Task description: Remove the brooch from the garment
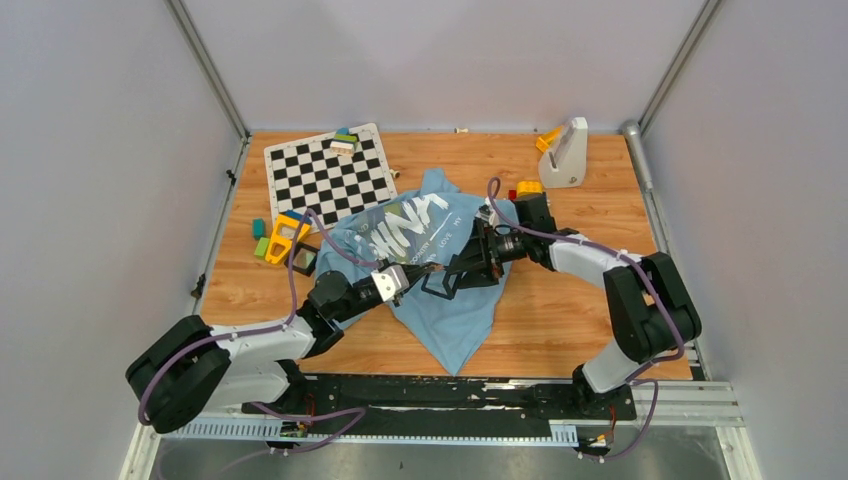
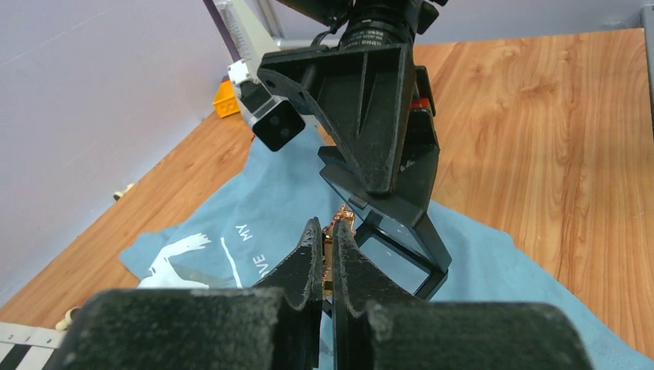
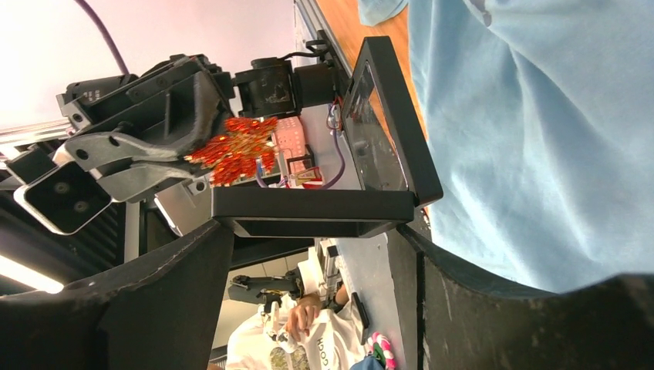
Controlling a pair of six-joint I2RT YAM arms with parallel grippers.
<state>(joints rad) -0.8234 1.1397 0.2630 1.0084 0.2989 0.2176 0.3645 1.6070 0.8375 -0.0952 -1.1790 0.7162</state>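
A: Brooch (image 3: pixel 235 158) from above?
B: Too small to make out; both arms meet over the garment (image 1: pixel 450 320) midway on the table (image 1: pixel 600 330), its big white lettering crumpled.
A: Left wrist?
B: The left gripper (image 2: pixel 328 231) pinches it, mostly hidden; "MY" reads on the cloth.
A: Right wrist?
B: Orange-red, plain, apart from the cloth; the right gripper (image 1: pixel 440 278) has its jaws spread wide.

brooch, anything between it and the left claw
Nothing visible does: the left claw is shut on the brooch, pinching it at the fingertips. In the right wrist view the garment lies off to one side of it; whether its pin catches cloth cannot be told.
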